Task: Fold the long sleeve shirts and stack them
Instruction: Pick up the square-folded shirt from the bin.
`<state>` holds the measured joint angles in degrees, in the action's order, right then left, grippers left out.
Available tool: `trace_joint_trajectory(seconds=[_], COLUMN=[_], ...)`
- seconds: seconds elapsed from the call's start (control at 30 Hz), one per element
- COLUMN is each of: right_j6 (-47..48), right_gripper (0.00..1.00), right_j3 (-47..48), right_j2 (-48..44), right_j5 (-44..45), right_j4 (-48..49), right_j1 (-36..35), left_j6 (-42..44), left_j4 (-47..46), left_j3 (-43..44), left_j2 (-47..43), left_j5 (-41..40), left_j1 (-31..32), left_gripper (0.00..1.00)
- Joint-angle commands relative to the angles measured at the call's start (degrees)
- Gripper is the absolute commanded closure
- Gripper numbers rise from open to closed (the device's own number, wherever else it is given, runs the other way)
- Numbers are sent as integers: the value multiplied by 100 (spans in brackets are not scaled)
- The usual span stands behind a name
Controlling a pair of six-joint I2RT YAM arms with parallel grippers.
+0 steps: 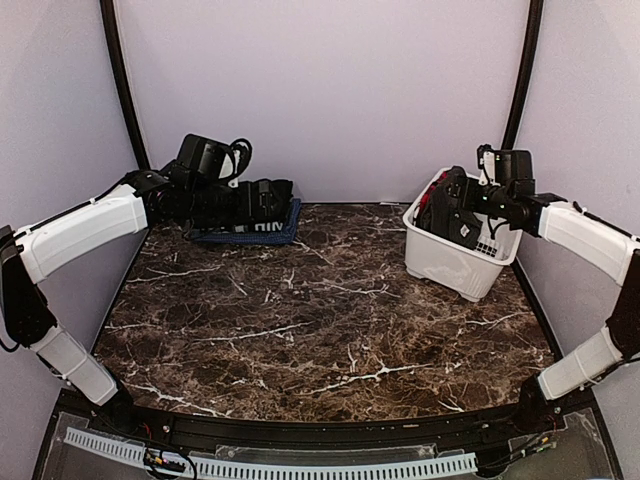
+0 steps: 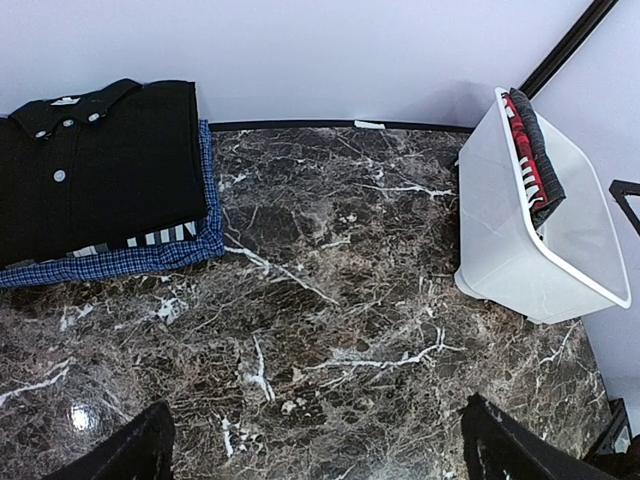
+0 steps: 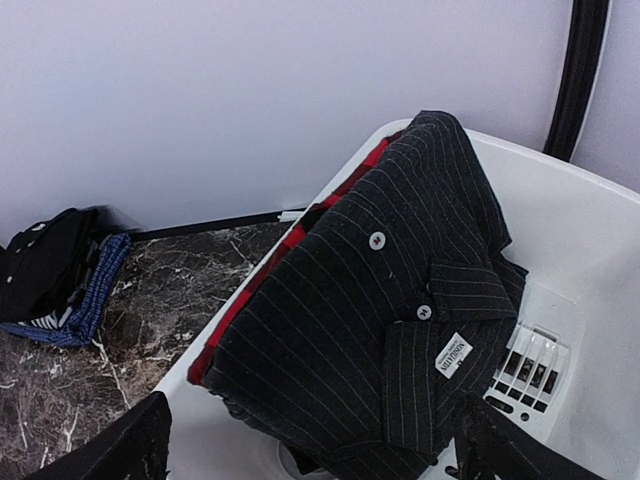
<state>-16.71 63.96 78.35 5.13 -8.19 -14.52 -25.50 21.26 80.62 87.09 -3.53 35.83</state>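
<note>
Both pairs of jaws stand wide apart, holding nothing. The left gripper [image 2: 320, 450] hovers over the marble table [image 2: 330, 300] near the far left corner, where a folded black shirt [image 2: 100, 170] lies on top of a blue checked shirt [image 2: 120, 262]. The right gripper [image 3: 315, 445] hangs over the white basket [image 3: 590, 260] at the far right, where a pinstriped shirt [image 3: 370, 330] lies draped over a red garment [image 3: 260, 290].

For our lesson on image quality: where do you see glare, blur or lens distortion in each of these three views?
Top external: even, soft light, but the black frame poles bow, likely lens distortion. Left wrist: one small glare spot on the marble table; the left fingers are dark and blurred. Right wrist: the pinstriped shirt is sharp; the right fingers are blurred.
</note>
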Motion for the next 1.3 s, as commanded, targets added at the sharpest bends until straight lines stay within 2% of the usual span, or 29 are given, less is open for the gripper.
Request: trace_joint_trajectory(seconds=[0.0, 0.27, 0.63, 0.77, 0.9, 0.97, 1.03, 1.13, 1.17, 1.2, 1.27], right_j6=[-23, -300, -482, -534, -639, -669, -677, -664, -659, -658, -658], right_gripper=[8, 19, 33, 49, 76, 81, 81, 65, 62, 62, 69], right_j3=[323, 826, 1103, 1157, 1132, 1083, 1042, 1055, 1065, 1065, 1101], right_j2=[422, 1074, 1692, 1841, 1924, 1916, 1912, 1960, 1972, 1986, 2012], right_j5=[-968, -1786, -1637, -1609, -1483, -1463, -1442, -1454, -1506, -1564, -1696], right_j4=[294, 426, 119, 8, -69, -67, -60, -73, -51, -10, 34], right_j1=[374, 402, 266, 266, 275, 275, 283, 283, 282, 283, 280], left_j6=[138, 133, 159, 128, 98, 90, 89, 89, 82, 80, 80], left_j4=[175, 176, 267, 275, 275, 272, 266, 253, 250, 242, 237], left_j3=[88, 109, 183, 166, 127, 103, 81, 77, 81, 89, 112], left_j2=[-254, -175, -147, -164, -193, -219, -233, -229, -219, -219, -198], left_j5=[51, 132, 198, 225, 262, 252, 250, 278, 288, 299, 320], left_j1=[-33, -33, -33, -33, -33, -33, -33, -33, -33, -37, -38], left_gripper=[1, 1, 1, 1, 1, 1, 1, 1, 1, 1, 1])
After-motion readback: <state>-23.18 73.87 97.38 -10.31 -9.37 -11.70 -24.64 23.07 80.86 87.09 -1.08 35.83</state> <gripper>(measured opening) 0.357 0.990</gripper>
